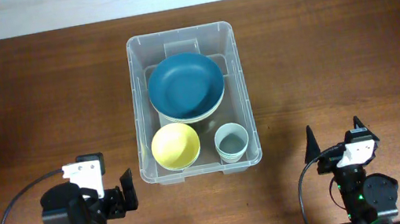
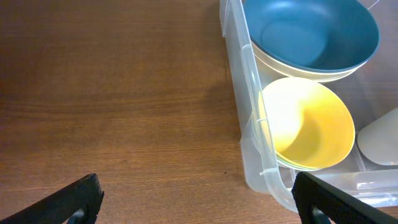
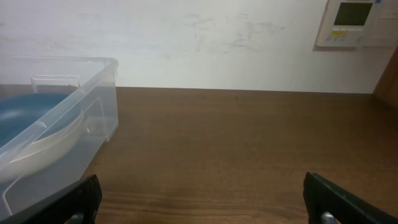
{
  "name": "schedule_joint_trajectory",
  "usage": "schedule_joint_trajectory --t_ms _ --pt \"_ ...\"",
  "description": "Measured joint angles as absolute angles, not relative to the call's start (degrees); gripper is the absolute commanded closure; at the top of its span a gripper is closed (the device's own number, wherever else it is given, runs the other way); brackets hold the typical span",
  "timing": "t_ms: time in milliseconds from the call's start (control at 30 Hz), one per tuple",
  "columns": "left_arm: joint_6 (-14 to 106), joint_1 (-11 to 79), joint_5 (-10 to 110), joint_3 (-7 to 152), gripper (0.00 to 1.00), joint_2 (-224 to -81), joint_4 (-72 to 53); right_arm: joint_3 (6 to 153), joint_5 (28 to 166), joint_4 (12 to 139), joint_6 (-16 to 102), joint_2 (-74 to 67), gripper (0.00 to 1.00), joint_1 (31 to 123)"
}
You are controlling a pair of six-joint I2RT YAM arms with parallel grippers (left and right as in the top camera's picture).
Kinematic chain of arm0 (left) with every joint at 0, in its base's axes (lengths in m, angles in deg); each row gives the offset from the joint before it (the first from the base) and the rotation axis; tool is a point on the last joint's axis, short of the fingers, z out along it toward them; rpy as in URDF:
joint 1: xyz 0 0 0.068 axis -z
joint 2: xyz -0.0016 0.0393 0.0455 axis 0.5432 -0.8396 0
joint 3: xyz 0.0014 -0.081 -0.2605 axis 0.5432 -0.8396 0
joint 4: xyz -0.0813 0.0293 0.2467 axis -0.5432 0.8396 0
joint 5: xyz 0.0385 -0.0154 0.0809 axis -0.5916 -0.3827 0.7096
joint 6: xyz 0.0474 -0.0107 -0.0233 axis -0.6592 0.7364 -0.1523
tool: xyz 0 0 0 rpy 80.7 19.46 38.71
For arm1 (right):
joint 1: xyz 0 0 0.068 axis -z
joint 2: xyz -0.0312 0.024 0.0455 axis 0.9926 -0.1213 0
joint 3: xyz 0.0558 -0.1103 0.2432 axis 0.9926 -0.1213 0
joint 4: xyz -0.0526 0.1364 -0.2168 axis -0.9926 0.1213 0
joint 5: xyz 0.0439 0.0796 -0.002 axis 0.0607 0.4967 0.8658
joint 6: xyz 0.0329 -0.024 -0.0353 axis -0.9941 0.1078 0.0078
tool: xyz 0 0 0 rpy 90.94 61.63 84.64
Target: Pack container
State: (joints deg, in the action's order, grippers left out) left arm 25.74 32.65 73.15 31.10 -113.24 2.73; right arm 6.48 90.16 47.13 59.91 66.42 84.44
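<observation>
The clear plastic container [image 1: 138, 105] stands in the middle of the wooden table. Inside it a blue bowl [image 1: 185, 82] rests on a cream bowl at the back, a yellow bowl [image 1: 175, 146] sits front left and a pale green cup [image 1: 230, 140] front right. My left gripper [image 1: 121, 197] is open and empty, raised near the container's front left corner; the left wrist view shows the container wall [image 2: 245, 118], the yellow bowl [image 2: 311, 124] and the blue bowl [image 2: 311, 31]. My right gripper [image 1: 335, 139] is open and empty, to the right of the container [image 3: 68, 118].
Bare brown wood lies to the left and right of the container. A white wall with a wall panel [image 3: 354, 22] stands behind the table's far edge in the right wrist view.
</observation>
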Motion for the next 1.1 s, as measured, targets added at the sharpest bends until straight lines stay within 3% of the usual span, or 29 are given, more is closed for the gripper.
schedule_joint_trajectory --t_ms 867,1100 --pt "25.7 32.7 73.2 31.1 0.0 -113.2 2.8 6.5 90.2 47.1 59.9 66.4 0.01 84.5" --pt "25.7 32.7 73.2 29.8 0.0 -109.4 7.6 6.5 90.2 47.1 59.9 66.4 0.01 84.5"
